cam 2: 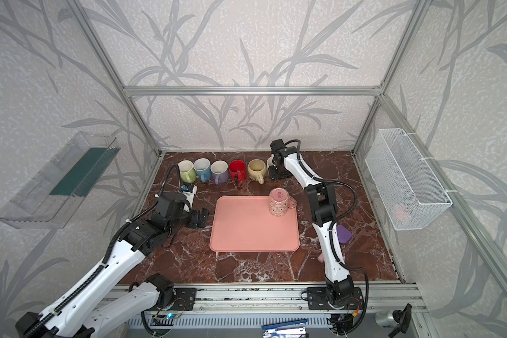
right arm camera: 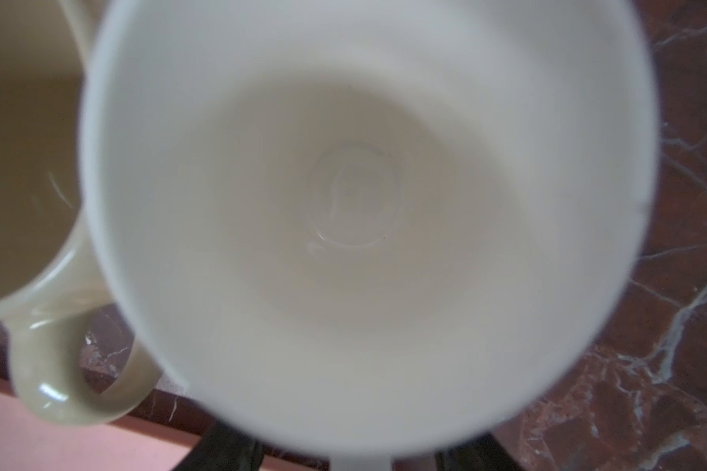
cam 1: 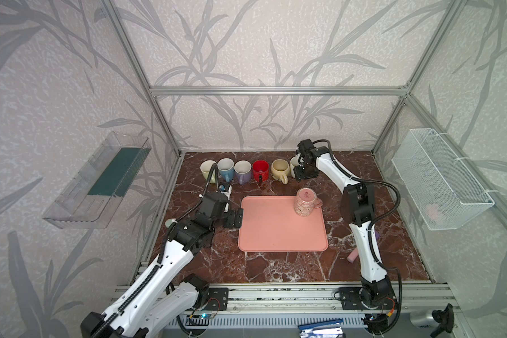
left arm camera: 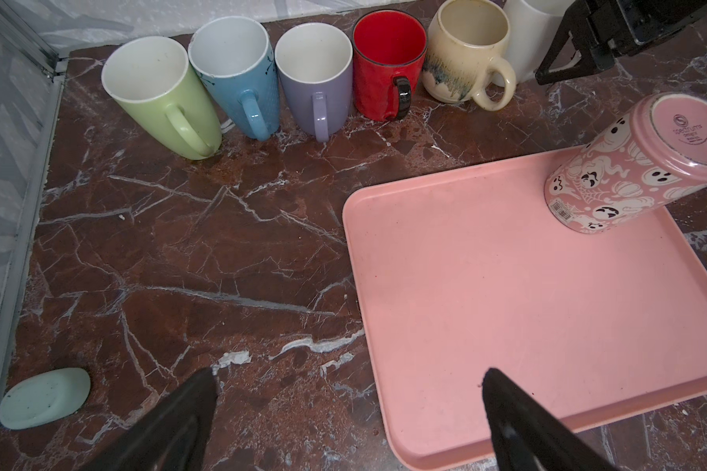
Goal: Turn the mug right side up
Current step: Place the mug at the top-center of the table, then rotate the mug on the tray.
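Six upright mugs [cam 1: 260, 170] are counted in the far row, one inverted mug [cam 1: 304, 204] on one tray [cam 1: 275, 231]; one bin [cam 1: 100, 181] left, one basket [cam 1: 439, 181] right.

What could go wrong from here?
1. The right gripper straddles the handle of the white ceramic mug, beside the cream glazed mug; retreating may knock either.
2. The pink ghost-print mug stands upside down near a corner of the flat pink tray; a nudge might tip it off.
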